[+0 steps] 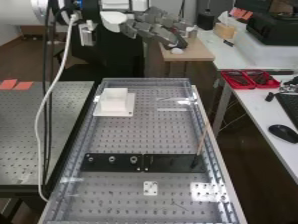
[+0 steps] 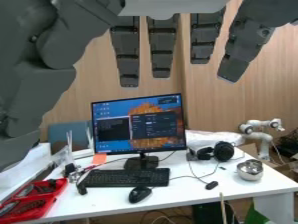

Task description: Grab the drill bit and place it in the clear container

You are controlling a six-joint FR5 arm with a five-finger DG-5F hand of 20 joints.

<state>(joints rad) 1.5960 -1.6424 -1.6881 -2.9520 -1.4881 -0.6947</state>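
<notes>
One thin rod (image 1: 202,136) and, farther off, one faint see-through shape (image 1: 173,109) are prob. the drill bit and clear container, glare permitting. The rod stands on end at the black plate (image 1: 171,162), upper length exposed, which suits a side pinch; the plate presumably keeps it from toppling. White block (image 1: 114,98) sits on its square base, beside the shape, on the perforated desk (image 1: 143,132). Hand (image 1: 154,31) is up high past the desk's far end, approx. level, fingers (image 2: 161,47) bent w/ gaps between, nothing in hold.
</notes>
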